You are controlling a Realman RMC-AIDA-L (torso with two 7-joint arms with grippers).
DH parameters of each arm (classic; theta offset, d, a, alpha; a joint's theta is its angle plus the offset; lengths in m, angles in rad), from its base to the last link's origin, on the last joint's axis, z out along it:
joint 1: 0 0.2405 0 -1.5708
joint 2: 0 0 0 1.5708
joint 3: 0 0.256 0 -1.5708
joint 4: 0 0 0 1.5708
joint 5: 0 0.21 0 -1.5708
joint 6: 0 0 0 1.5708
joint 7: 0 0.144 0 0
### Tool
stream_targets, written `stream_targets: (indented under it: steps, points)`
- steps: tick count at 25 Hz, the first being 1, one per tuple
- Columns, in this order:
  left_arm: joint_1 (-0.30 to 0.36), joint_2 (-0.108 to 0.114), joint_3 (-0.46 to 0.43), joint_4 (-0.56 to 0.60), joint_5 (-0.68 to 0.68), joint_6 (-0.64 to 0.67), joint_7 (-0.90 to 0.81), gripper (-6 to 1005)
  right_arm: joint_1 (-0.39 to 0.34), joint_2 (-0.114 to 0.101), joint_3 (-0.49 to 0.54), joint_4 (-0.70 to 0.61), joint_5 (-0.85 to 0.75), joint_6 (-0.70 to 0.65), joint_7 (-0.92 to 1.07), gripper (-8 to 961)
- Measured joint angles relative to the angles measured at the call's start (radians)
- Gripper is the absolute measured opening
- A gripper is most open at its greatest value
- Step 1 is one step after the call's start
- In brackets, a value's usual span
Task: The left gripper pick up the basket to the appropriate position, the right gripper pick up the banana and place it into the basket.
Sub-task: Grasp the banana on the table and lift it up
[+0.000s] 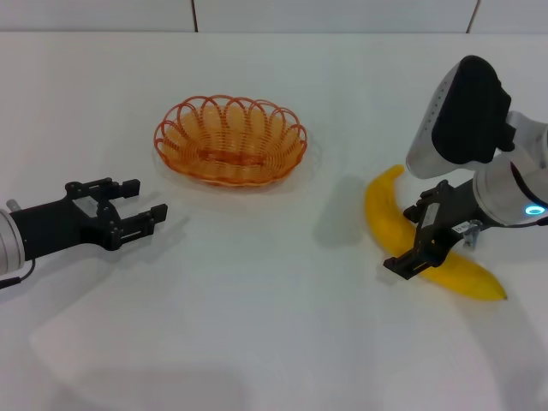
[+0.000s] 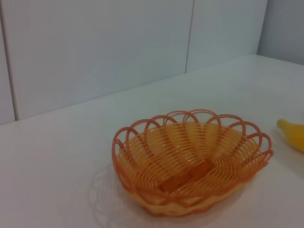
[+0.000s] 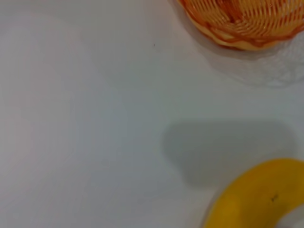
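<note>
Hovering over banana (image 1: 428, 248), right gripper (image 1: 425, 244) (open); off-centre squeeze could roll it. Left gripper (image 1: 128, 214) part open, basket (image 1: 229, 139) untouched.

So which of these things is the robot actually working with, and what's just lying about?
Part of the job:
- basket, standing empty on the table
- banana, lying at the robot's right
- left hand, part open, short of the basket
- right hand, over the banana

Just there:
- white table
- nothing else lies about
</note>
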Motion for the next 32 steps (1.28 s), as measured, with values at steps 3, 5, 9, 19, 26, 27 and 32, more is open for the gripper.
stream_targets:
  steps: [3, 5, 9, 19, 26, 27, 32]
  points:
    - [0.0, 0.0, 0.0, 0.0, 0.0, 0.0, 0.0, 642, 0.0, 0.001, 0.0, -0.003, 0.001, 0.0, 0.003, 728]
    - [0.0, 0.0, 0.0, 0.0, 0.0, 0.0, 0.0, 642, 0.0, 0.001, 0.0, -0.003, 0.002, 0.0, 0.009, 726]
    - [0.0, -0.001, 0.0, 0.0, 0.0, 0.0, 0.0, 642, 0.0, -0.001, 0.0, -0.001, 0.001, 0.0, 0.012, 722]
    - [0.0, -0.001, 0.0, 0.0, 0.0, 0.0, -0.004, 642, -0.008, -0.003, 0.005, -0.106, 0.0, -0.018, 0.024, 481]
    - [-0.003, -0.001, 0.0, 0.0, 0.0, 0.0, -0.003, 642, -0.007, -0.001, -0.005, -0.238, 0.01, 0.011, 0.006, 474]
    - [-0.004, -0.001, 0.0, 0.0, 0.0, 0.0, -0.004, 642, -0.002, -0.001, -0.015, -0.246, 0.012, 0.026, 0.004, 474]
    - [-0.009, -0.001, 0.0, 0.0, 0.0, 0.0, -0.006, 642, 0.04, 0.0, -0.101, -0.237, 0.008, 0.146, 0.009, 473]
